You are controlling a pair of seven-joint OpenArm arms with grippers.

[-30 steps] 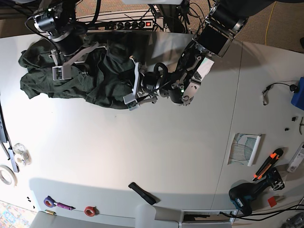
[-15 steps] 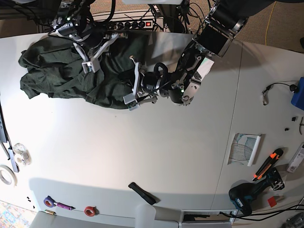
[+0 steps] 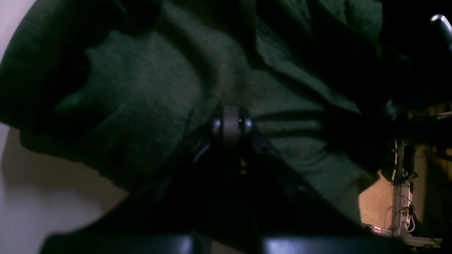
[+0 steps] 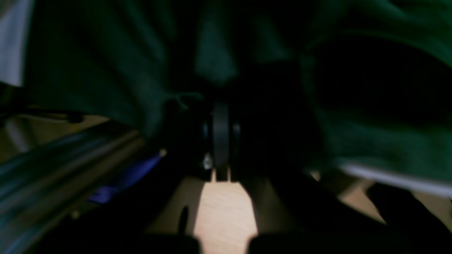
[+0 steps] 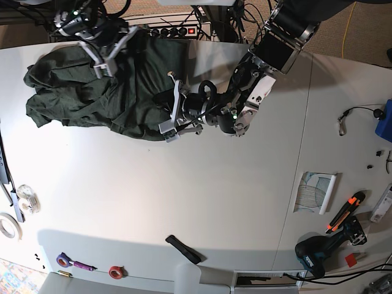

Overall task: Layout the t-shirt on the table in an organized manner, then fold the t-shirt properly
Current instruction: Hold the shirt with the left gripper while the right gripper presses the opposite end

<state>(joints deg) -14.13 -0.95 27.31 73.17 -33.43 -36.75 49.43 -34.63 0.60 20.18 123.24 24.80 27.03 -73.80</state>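
From above, we see the dark green t-shirt (image 5: pixel 73 98) lying bunched and creased at the far end of the white surface (image 5: pixel 184 202). It spreads from the left fingers (image 5: pixel 176 97) across to the right fingers (image 5: pixel 98 63) and beyond them. The left fingers are raised at the cloth's near edge, with fabric against them. The right fingers are raised at the back edge of the surface, with a fold of the shirt rising toward them. From this height we cannot tell whether either pair is closed on the cloth. A black power drill (image 5: pixel 318 254) lies well apart from both, at the opposite corner.

From the left wrist, we see shirt fabric (image 3: pixel 148 91) filling nearly the whole frame, in heavy folds right in front of the camera. A strip of pale surface (image 3: pixel 42 197) shows to one side. The fingers are lost in shadow, so their state is unclear.

From the right wrist, the picture is blurred and dark. Green cloth (image 4: pixel 388 148) hangs around the fingers, and tan floor (image 4: pixel 222 211) shows beneath them. We cannot tell their grip here.
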